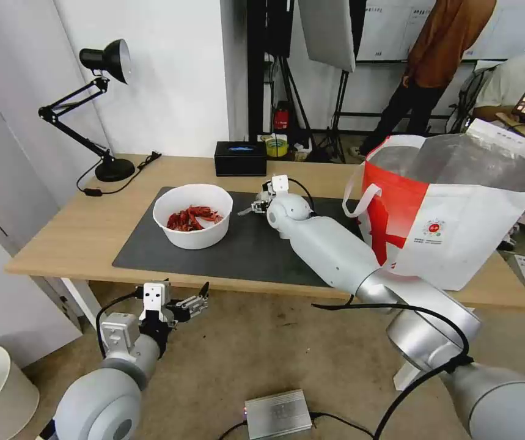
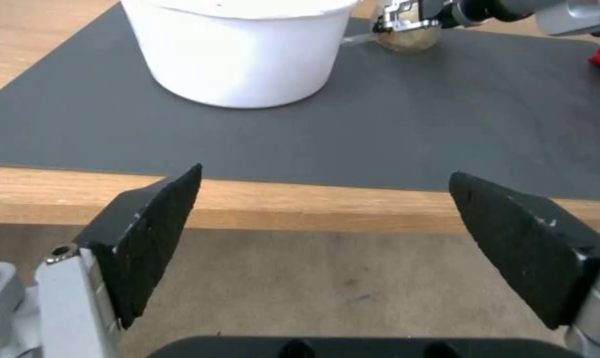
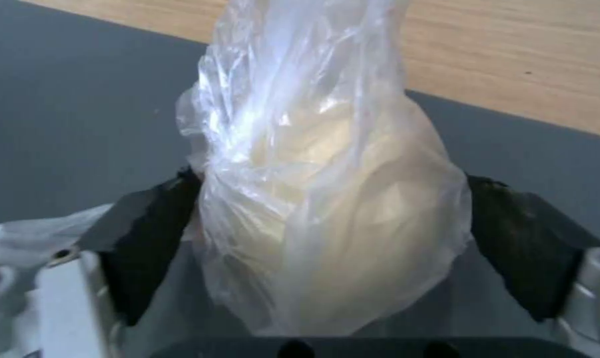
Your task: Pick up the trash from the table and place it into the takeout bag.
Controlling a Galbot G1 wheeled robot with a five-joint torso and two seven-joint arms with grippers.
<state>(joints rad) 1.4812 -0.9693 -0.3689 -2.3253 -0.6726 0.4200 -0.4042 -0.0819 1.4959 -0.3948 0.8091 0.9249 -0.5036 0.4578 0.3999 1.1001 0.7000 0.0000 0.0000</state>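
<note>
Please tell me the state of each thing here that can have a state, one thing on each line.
Takeout bag: upright on the table, mouth open.
White bowl: upright on the mat, holding red shells.
Knotted clear bag: between the right end effector's pads.
Left end effector: open, empty, before the table's edge.
Desk lamp: unlit.

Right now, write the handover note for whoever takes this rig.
Right gripper: over the dark mat, fingers either side of the knotted clear bag, pads touching it.
Left gripper: open, empty, in front of the table's near edge, facing the white bowl.
Bowl of red shells sits on the mat.
Takeout bag stands open at the table's right end.
Done: cannot tell what is already bagged.
Left: bag the knotted bag, then the bowl.
</note>
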